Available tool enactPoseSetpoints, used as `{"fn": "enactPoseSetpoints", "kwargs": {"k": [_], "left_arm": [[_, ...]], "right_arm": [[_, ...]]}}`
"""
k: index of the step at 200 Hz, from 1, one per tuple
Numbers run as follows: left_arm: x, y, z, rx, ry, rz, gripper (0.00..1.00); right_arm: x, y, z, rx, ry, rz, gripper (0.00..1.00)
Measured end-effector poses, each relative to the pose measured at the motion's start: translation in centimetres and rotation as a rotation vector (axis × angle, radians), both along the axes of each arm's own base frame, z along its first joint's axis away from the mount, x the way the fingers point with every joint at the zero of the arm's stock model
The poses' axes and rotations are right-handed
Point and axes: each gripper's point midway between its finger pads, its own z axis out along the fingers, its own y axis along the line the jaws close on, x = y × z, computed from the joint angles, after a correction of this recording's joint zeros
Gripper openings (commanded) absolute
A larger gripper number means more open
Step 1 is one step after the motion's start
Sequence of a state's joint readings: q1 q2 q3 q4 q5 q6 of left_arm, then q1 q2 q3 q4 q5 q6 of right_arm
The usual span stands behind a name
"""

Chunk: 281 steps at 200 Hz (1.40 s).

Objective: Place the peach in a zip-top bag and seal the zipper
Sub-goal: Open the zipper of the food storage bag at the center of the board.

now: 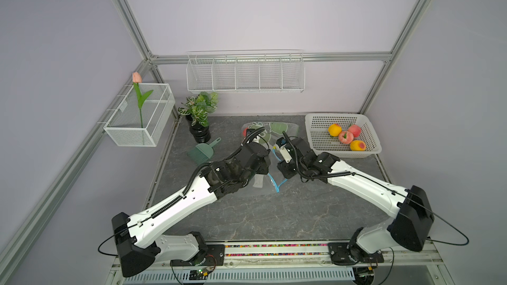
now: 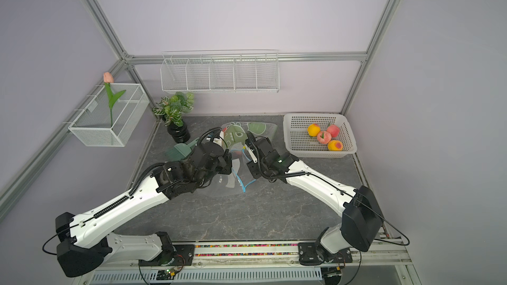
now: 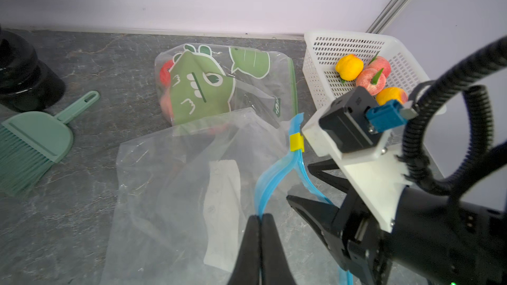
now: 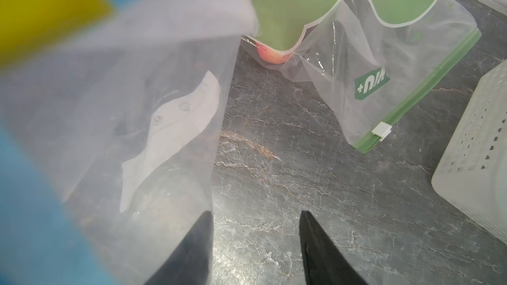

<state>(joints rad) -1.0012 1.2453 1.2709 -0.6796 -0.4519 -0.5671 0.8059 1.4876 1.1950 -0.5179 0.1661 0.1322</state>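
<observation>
Nearest the lens, the white left arm point(image 1: 175, 204) and right arm point(image 1: 365, 185) rise from the front rail and lean in over the middle of the grey marbled tabletop point(image 1: 260, 215). A clear zip-top bag point(image 3: 178, 187) hangs there. The left gripper point(image 3: 259, 216) is clenched on the bag's blue zipper strip point(image 3: 264, 185), its fingers pressed together with the strip between them. The right gripper point(image 4: 255, 212) is released, its jaws apart over bare stone, just beside the bag's parted mouth and near the yellow slider point(image 3: 296, 142).

The peaches point(image 1: 346, 137) sit in the white basket point(image 1: 318, 143) at the far right of the table, apart from the clear bag. More pink fruit point(image 4: 271, 54) shows inside a green-printed bag point(image 3: 203, 89) behind the clear one.

Lilac walls point(image 1: 274, 9) and an aluminium frame point(image 1: 129, 15) enclose the cell. A wire rack point(image 1: 245, 74) hangs on the back wall and a mesh bin point(image 1: 131, 130) holding a tulip point(image 1: 136, 77) hangs on the left wall. A potted plant point(image 1: 199, 111) and a green brush point(image 1: 204, 152) stand on the table near that corner.

In both top views the wrists hide the fingertips. In the right wrist view, blue and yellow blurs crowd the lens, and I cannot tell whether a finger touches the film.
</observation>
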Motion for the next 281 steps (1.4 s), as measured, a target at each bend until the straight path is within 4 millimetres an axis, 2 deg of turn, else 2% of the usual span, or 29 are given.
{"fn": "enactPoseSetpoints", "kwargs": {"k": [73,160,217,260,281], "left_arm": [[0.7,1.5,0.2,0.052,-0.038,0.067,0.0],[1.1,1.5,0.4,0.049,-0.058,0.088,0.0],[1.3,0.8,0.0,0.045,-0.05,0.076,0.0],[1.3,0.2,-0.3,0.037,-0.04,0.06,0.0],[1.3,-0.4,-0.8,0.039,-0.029,0.043,0.0]], "right_arm": [[-0.3,-0.4,0.0,-0.039,-0.002,0.02,0.55],[-0.3,-0.4,0.1,-0.039,-0.005,0.02,0.57],[-0.9,-0.5,1.7,0.039,-0.032,0.026,0.61],[-1.3,-0.2,3.9,0.162,-0.052,0.046,0.75],[-1.3,-0.5,5.4,0.237,-0.071,0.052,0.78]]}}
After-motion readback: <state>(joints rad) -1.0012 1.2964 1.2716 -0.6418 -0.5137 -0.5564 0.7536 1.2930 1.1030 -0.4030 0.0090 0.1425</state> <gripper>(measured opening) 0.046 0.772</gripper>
